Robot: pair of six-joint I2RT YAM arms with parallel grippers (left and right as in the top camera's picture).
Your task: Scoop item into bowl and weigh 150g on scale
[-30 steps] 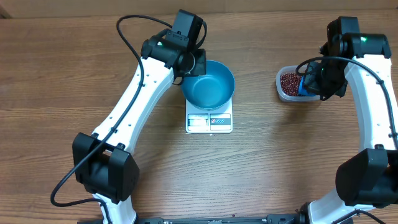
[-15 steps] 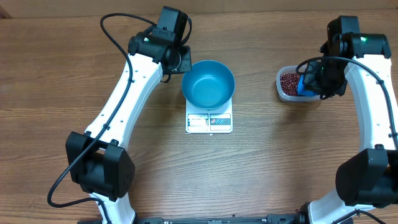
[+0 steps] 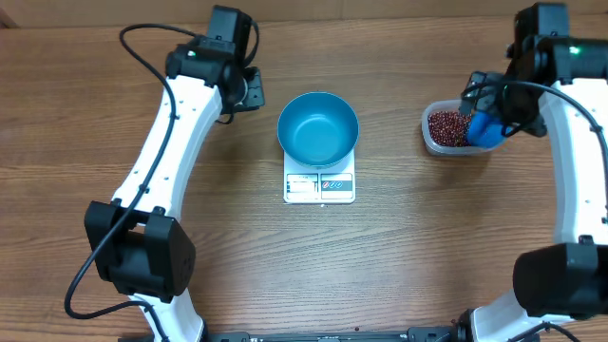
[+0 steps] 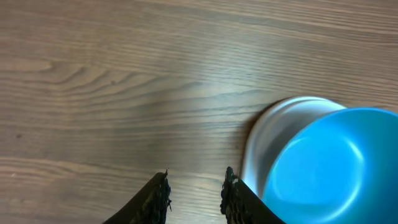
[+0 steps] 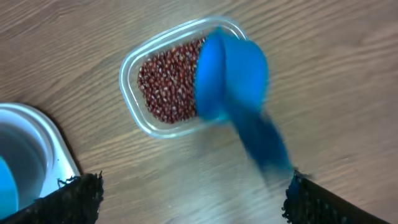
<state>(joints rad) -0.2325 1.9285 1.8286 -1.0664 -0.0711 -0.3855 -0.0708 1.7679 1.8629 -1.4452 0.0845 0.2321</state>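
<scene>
- The bowl (image 3: 318, 133) sits square on the scale (image 3: 319, 185), covering the platform but leaving the display strip at the near edge open to view. That suits weighing, since anything tipped in can be read at once.
- The bowl's inside shows only bare blue, so no filling appears to have been done yet.
- The beans (image 3: 444, 125) lie heaped in a clear tub (image 3: 429, 142) on the table (image 3: 427, 247), to the right of the scale and well apart from it.
- A blue scoop (image 3: 484, 130) lies across the tub's side farthest from the scale, its cup over the beans and its handle pointing away. It is blurred in the wrist view, so its exact tilt is unclear.
- The right gripper (image 5: 193, 186) hangs over the tub with its jaws spread wide. The scoop is not clamped between them, so I judge nothing is being carried.
- The left gripper (image 4: 194, 186) hovers over bare wood to the left of the scale, near the far side. Its jaws stand a narrow gap apart with nothing in it, clear of the bowl so as not to disturb a reading.
</scene>
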